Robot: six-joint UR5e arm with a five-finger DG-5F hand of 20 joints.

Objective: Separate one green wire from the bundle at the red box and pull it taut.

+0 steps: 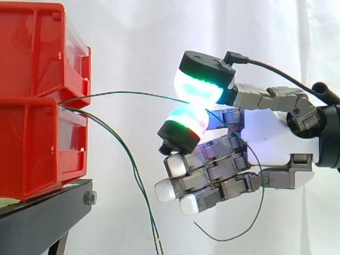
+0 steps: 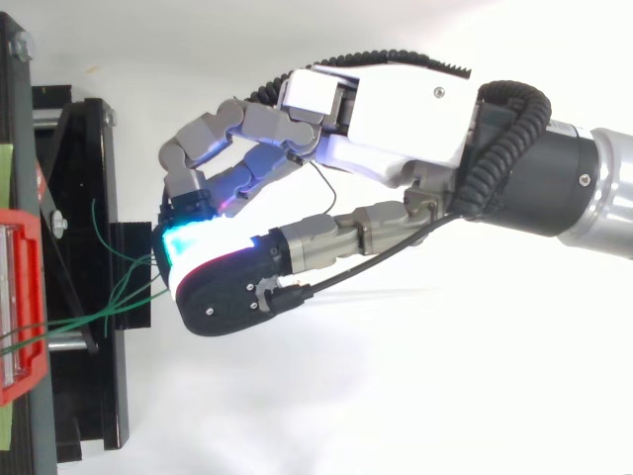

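Two red bins (image 1: 37, 101) are stacked at the left on a black stand (image 1: 42, 218). Thin green wires come out of the gap between them. One green wire (image 1: 133, 94) runs nearly level to the right into my hand (image 1: 265, 133), where two glowing pads (image 1: 199, 87) pinch it; its loose end (image 1: 239, 228) loops down in front of the palm. The other green wires (image 1: 133, 175) sag away and hang down below. In the top view the hand (image 2: 396, 119) sits just right of the stand, and the wires (image 2: 124, 287) fan out from the red bin (image 2: 20, 297).
A white curtain backs the scene. The black stand's frame (image 2: 89, 297) with a bolt (image 1: 89, 198) juts out at the left, close to the fingertips. To the right the arm's wrist (image 2: 564, 188) comes in.
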